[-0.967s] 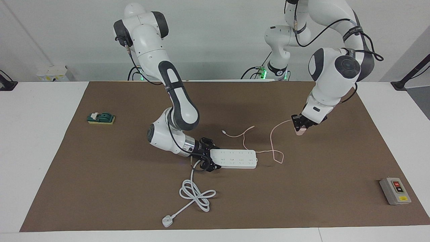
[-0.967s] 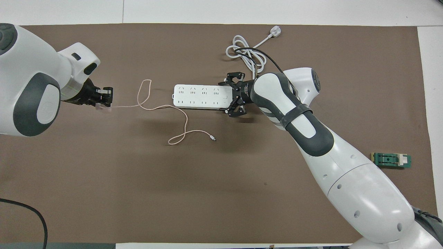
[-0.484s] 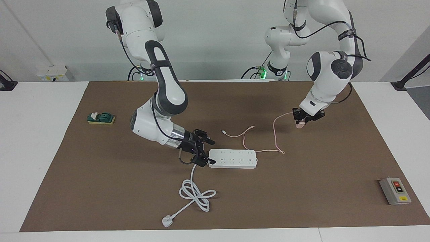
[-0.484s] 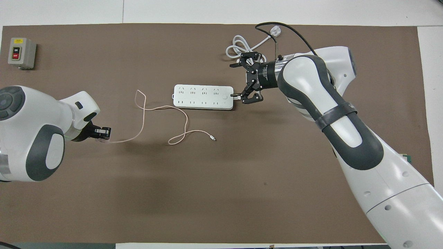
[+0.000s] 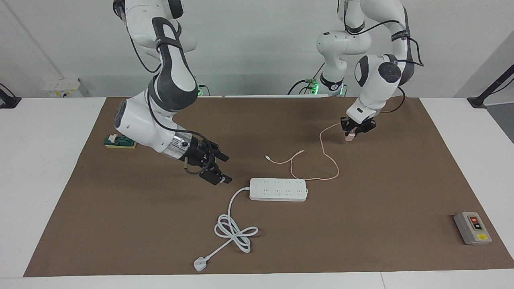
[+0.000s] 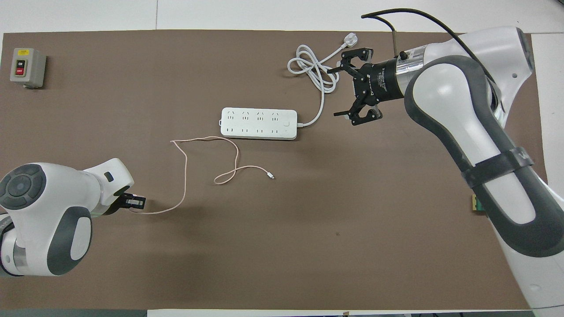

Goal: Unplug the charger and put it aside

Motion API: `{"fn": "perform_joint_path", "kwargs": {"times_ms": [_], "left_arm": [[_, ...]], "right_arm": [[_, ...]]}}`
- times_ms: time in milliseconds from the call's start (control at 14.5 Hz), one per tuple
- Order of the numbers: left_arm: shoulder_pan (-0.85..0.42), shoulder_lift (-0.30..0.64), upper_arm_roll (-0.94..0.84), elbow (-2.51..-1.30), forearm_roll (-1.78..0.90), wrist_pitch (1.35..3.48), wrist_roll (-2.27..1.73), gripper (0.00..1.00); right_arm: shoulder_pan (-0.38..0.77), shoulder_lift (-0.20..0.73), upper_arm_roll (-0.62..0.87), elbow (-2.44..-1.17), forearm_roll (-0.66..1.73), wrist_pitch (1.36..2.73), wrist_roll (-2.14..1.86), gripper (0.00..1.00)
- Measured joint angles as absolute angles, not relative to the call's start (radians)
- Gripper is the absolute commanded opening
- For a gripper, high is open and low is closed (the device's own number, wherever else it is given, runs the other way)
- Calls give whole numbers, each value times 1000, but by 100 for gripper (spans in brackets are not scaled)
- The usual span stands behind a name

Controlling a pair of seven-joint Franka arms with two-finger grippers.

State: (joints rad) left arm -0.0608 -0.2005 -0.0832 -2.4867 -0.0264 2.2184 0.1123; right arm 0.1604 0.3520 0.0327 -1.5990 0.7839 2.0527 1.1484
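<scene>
The charger (image 5: 349,139), a small pale pink cube, is held in my left gripper (image 5: 350,135), which is shut on it low over the brown mat (image 5: 385,200), toward the left arm's end of the table. In the overhead view the left gripper (image 6: 137,203) covers the cube. The thin pink cable (image 5: 326,155) trails from it in loops on the mat and ends loose; it also shows in the overhead view (image 6: 185,176). The white power strip (image 5: 278,189) lies mid-mat with nothing plugged in. My right gripper (image 5: 224,168) is open and empty, raised beside the strip's cord end.
The strip's thick white cord (image 5: 235,230) lies coiled, farther from the robots than the strip. A grey switch box (image 5: 472,228) sits at the mat's corner toward the left arm's end. A green block (image 5: 120,141) lies toward the right arm's end.
My left gripper has carried the charger toward the robots, away from the strip, dragging the cable. My right gripper has let go of the strip's end and pulled back toward the right arm's end.
</scene>
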Motion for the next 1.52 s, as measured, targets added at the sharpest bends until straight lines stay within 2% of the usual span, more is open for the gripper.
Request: {"fn": "perform_joint_path", "kwargs": {"times_ms": [207, 276, 346, 415, 691, 898, 1520], "left_arm": [[-51, -204, -74, -2527, -26, 2256, 126, 0], [-43, -204, -74, -2535, -27, 2264, 127, 23], [-30, -204, -73, -2539, -27, 2265, 127, 56], [-14, -204, -72, -2541, -27, 2265, 129, 98], [85, -205, -70, -2542, -27, 2269, 165, 100], [163, -204, -68, -2497, -27, 2274, 243, 100], [179, -172, -71, -2174, -32, 2038, 194, 100]], "right_arm": [[128, 290, 33, -1598, 612, 1985, 1126, 100], [121, 273, 33, -1598, 570, 1965, 1093, 100], [113, 257, 33, -1598, 537, 1943, 1050, 100], [103, 245, 32, -1599, 505, 1919, 999, 100], [45, 209, 32, -1599, 355, 1837, 663, 100], [8, 185, 31, -1599, 262, 1793, 414, 100], [-8, 70, 30, -1598, 30, 1664, 90, 100]]}}
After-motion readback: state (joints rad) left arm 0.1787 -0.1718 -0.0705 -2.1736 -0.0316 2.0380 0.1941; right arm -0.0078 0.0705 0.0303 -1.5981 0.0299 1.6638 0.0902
